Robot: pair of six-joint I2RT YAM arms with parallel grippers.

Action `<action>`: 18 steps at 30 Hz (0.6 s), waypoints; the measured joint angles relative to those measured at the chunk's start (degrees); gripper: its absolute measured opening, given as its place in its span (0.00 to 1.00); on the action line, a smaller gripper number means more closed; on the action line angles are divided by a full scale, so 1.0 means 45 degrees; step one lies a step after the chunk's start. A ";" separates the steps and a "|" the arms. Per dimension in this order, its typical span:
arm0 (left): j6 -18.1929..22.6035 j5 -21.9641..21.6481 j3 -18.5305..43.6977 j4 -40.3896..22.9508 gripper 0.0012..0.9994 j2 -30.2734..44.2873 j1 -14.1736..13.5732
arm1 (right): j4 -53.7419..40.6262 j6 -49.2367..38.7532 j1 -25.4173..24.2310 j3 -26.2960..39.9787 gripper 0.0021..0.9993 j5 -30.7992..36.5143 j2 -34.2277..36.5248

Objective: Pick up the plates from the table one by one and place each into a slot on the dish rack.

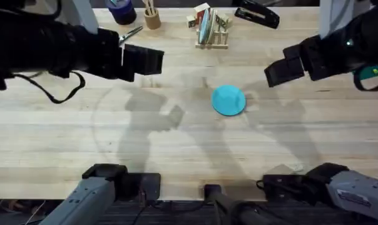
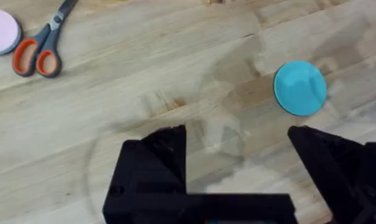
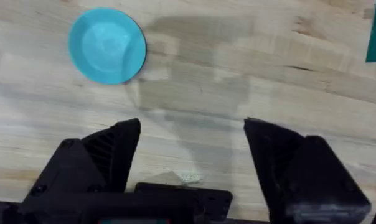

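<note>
Nearest the camera in the overhead view, my two arm bases are sitting at the lower edge of the table (image 1: 64,137), left and right. My left gripper (image 2: 238,155) is hovering over bare planks with its black fingers spread wide and gripping nothing; my right gripper (image 3: 191,146) is likewise hanging wide open and empty above the wood. Between the two, near the middle of the tabletop, the turquoise plate (image 1: 229,100) is lying flat, apart from both grippers and with nothing resting on it; it is also appearing beyond the fingers in the left wrist view (image 2: 300,88) and the right wrist view (image 3: 107,45). Farther back, the dish rack (image 1: 212,39) is standing near the far edge, with two pale discs, one of them light blue, standing on edge among its pegs; I am taking the other for the cream plate (image 1: 204,26), though its colour is hard to make out there. To the left of the rack, a round wooden cup of sticks (image 1: 152,17) and a dark blue container (image 1: 121,10) are standing, the container being cut off by the frame. Scissors with orange handles (image 2: 43,43) and a pink dish (image 2: 2,31), cut off at the edge, are lying in the left wrist view. A black object (image 1: 256,14) is lying to the right of the rack; I cannot identify it.
</note>
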 joint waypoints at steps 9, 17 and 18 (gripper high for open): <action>-0.1426 0.0627 0.0000 -0.0110 0.44 0.0034 -0.0987 | 0.0000 0.0005 0.0000 -0.0005 1.00 0.0005 0.0000; -0.2857 0.2152 0.0000 0.0943 0.04 0.1198 -0.2626 | -0.0003 0.0005 0.0000 -0.0010 1.00 0.0005 0.0000; -0.3027 0.2497 0.0000 0.1199 0.04 0.1359 -0.2713 | 0.0000 0.0005 0.0000 -0.0010 1.00 0.0005 0.0000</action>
